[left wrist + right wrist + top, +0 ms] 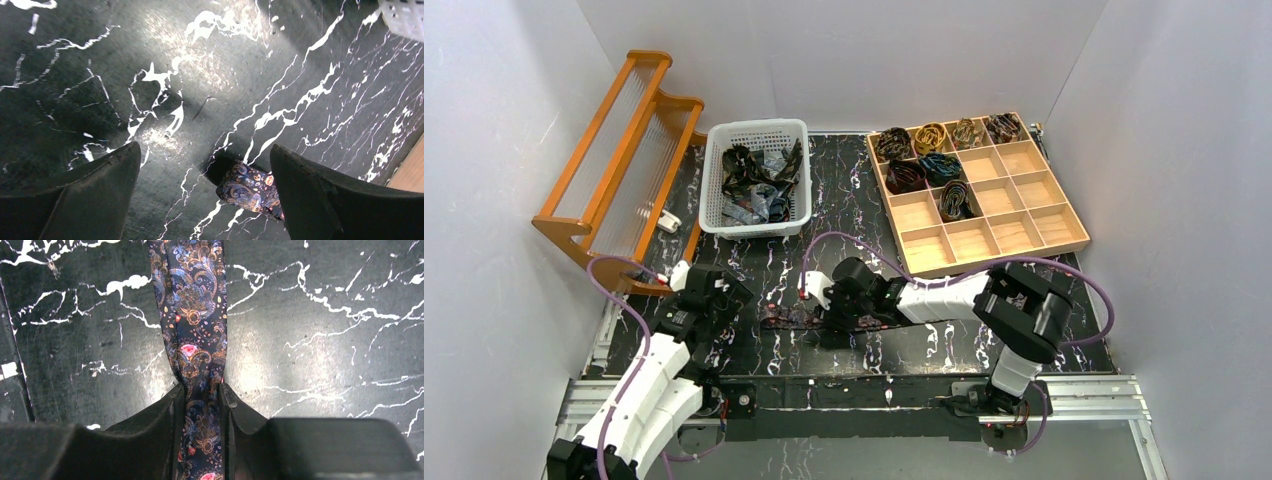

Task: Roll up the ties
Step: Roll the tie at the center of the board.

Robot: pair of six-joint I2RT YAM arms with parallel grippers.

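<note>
A dark navy paisley tie point(786, 317) with gold and pink flowers lies stretched on the black marble table between the two arms. My right gripper point(202, 390) is shut on this tie point(192, 315), which runs flat away from the jaws. My left gripper point(205, 160) is open just above the table; the tie's end point(247, 187) lies beside its right finger point(305, 195), apart from the left one. In the top view the left gripper point(724, 290) is left of the tie and the right gripper point(834, 305) is over it. Several rolled ties point(924, 160) sit in the wooden tray.
A wooden compartment tray point(1024, 215) stands at the back right. A white basket point(714, 215) with loose ties point(759, 185) stands at the back middle; its corner shows in the left wrist view point(405, 17). An orange wooden rack point(619, 165) stands at the back left.
</note>
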